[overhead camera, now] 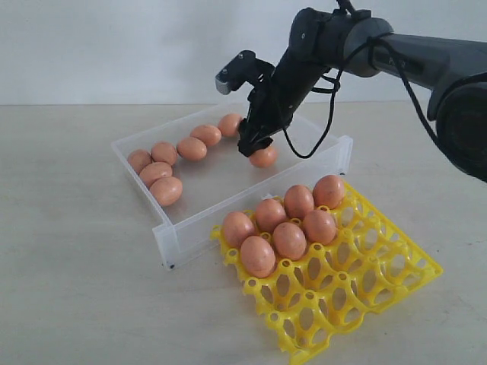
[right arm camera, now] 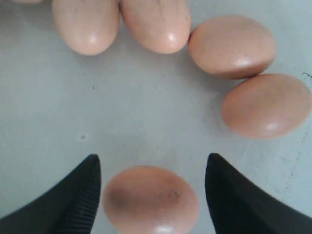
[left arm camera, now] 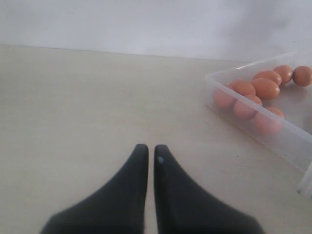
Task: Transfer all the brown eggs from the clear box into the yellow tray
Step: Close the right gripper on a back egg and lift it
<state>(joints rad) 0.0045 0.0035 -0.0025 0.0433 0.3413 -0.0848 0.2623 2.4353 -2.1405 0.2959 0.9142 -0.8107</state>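
R gripper (right arm camera: 153,157) straddles egg (right arm camera: 151,200) in clear box (overhead camera: 194,228).

You're looking at a pale beige table (overhead camera: 76,304) with faint grain, which fills the lower scene. Behind it a plain white wall (overhead camera: 114,46) meets its far edge. The light is soft and even, with faint shadows.

Robot lab or test bench, most likely. Pale wood-grain table (overhead camera: 76,304), plain white wall (overhead camera: 114,46) along far edge. Black jointed robot arm (overhead camera: 396,53) with loose black cable (overhead camera: 332,114) reaching in from right edge. Left gripper (left arm camera: 146,147) over bare table surface. Staged props: clear box (overhead camera: 205,224) with brown eggs (overhead camera: 192,148), yellow tray (overhead camera: 365,289) just beside box on near side. Even, flat light.
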